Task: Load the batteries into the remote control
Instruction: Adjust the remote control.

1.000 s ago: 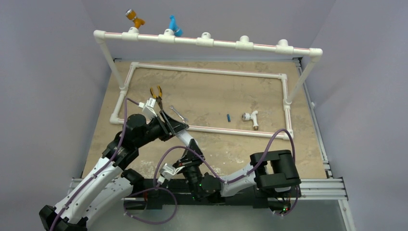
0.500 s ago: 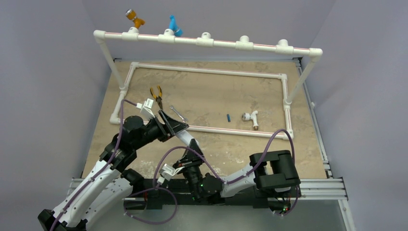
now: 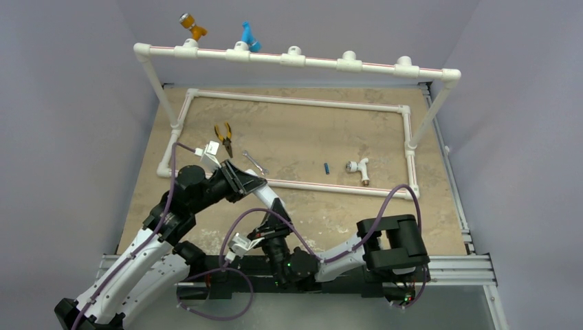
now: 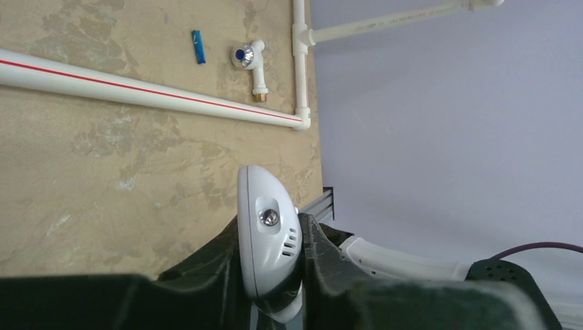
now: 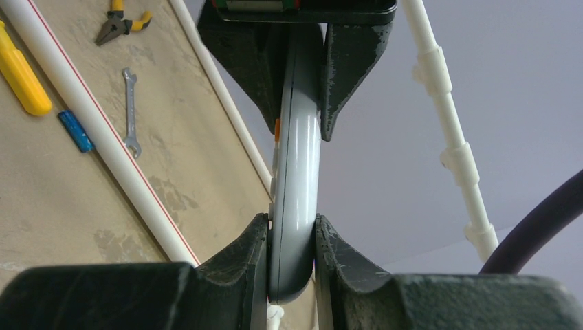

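The white remote control (image 3: 264, 195) is held in the air between both grippers. My left gripper (image 3: 249, 184) is shut on one end of it; in the left wrist view the rounded end (image 4: 268, 240) sits clamped between the black fingers. My right gripper (image 3: 276, 208) is shut on the other end, and the right wrist view shows the remote (image 5: 295, 172) edge-on between my fingers. One blue battery (image 3: 326, 167) lies inside the pipe frame and also shows in the left wrist view (image 4: 198, 46). Another battery (image 5: 75, 130) lies by a yellow screwdriver handle (image 5: 20, 79).
A white PVC pipe frame (image 3: 323, 187) lies on the table, with a raised rail (image 3: 295, 58) at the back. A white pipe fitting (image 3: 357, 167) lies right of the battery. Yellow-handled pliers (image 3: 223, 134) and a small wrench (image 3: 254, 163) lie at the left.
My left wrist has shifted slightly, uncovering more of the pliers. My left gripper has closed on the remote, and my right gripper keeps its hold. The battery and fitting have not moved.
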